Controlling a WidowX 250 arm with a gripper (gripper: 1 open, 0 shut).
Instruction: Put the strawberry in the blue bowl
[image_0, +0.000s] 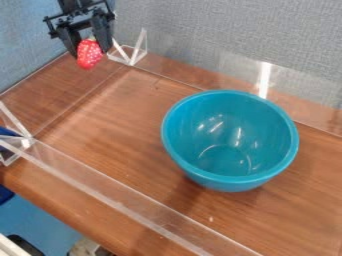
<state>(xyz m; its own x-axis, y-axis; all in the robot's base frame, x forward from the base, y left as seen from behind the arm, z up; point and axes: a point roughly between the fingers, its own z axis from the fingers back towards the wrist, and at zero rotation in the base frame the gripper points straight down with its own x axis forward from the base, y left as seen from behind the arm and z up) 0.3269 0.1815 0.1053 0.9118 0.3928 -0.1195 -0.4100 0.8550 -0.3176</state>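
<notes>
The claw (88, 40) is clamping the strawberry (90, 54) aloft (carry step), needing travel to the bowl (229, 139) well right and below

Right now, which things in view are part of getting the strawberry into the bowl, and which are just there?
Part of the job:
- strawberry, held up in the gripper
- blue bowl, nothing in it

Just there:
- clear acrylic barrier around the wooden table
- grey backdrop
</notes>
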